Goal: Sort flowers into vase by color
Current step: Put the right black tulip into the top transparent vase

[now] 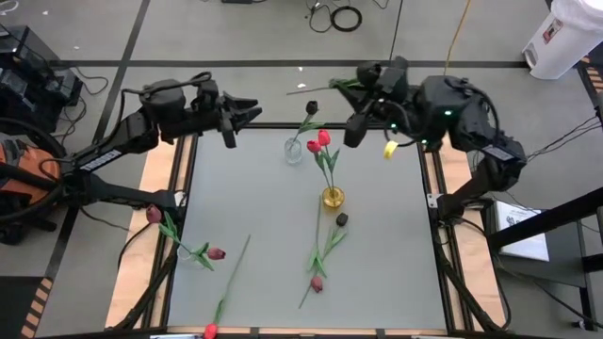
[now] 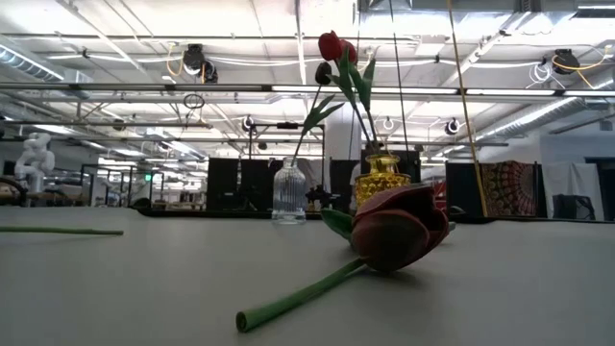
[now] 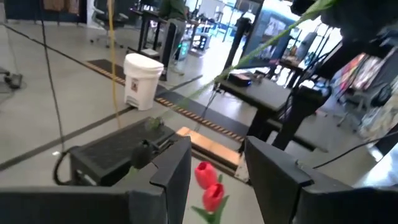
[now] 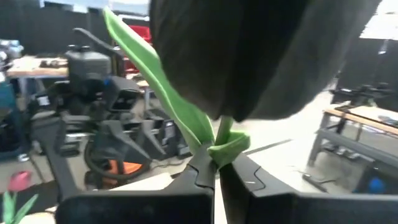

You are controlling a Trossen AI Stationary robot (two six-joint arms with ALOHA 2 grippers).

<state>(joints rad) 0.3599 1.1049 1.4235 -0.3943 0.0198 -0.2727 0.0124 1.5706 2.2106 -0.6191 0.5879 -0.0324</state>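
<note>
My right gripper [image 1: 349, 85] is above the table's far edge, shut on a black tulip whose big dark head [image 4: 261, 56] fills the right wrist view. My left gripper [image 1: 250, 113] is open and empty above the far left corner; its fingers show apart in the left wrist view [image 3: 214, 155]. A clear glass vase [image 1: 294, 151] holds one black tulip [image 1: 311, 106]. A gold vase [image 1: 333, 198] holds two red tulips [image 1: 318, 141]. These vases stand upright [image 2: 288, 192], [image 2: 381, 178]. My right gripper pinches the black tulip's green stem [image 4: 222, 134] just under the head, between its two shut fingers, with a leaf base at the fingertips. The fingers point about level toward the table's left. The tulip is clear of the table, and its long stem [image 1: 311, 89] runs off leftward.
Loose tulips lie flat on the table: a dark one [image 1: 342, 218] and a maroon one [image 1: 317, 282] near the middle, and a red one [image 1: 209, 330] at the near edge. The maroon one lies close to the low camera [image 2: 394, 226]. Two more maroon ones stand in another clear glass vase at the left edge.
</note>
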